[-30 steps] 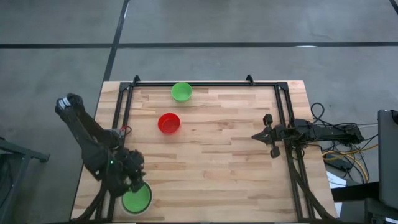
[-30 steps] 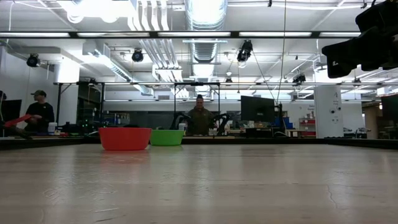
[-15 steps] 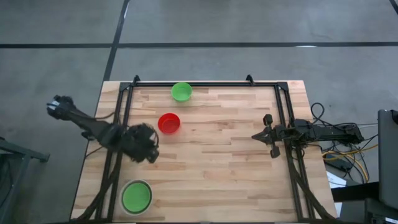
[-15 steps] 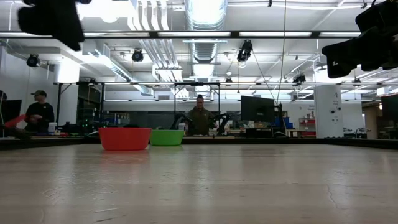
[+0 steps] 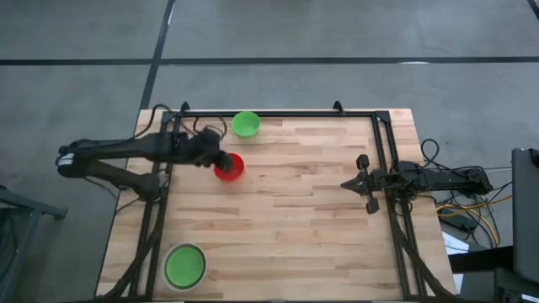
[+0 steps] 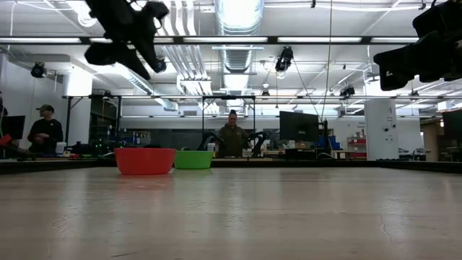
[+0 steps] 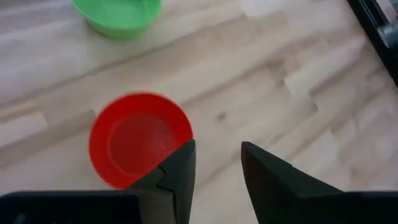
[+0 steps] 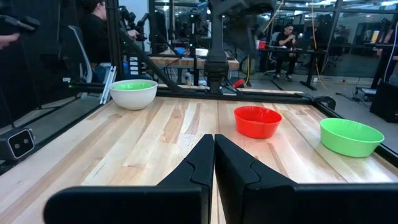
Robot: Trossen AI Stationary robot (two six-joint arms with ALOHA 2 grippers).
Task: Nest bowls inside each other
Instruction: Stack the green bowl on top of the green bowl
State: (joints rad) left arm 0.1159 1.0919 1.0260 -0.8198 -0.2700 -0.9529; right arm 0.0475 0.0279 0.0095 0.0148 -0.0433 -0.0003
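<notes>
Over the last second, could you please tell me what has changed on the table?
The left gripper swung from over the cream bowl with green nested inside up the table to above the red bowl, fingers apart and empty. The bowls, including the far green bowl, and the right gripper stayed put.

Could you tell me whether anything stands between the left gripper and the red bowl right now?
Nothing visible does. The left gripper hangs open above the red bowl, at its rim, with bare table and the far green bowl around it.

Green bowl beyond red bowl (image 5: pixel 230 167)
</notes>
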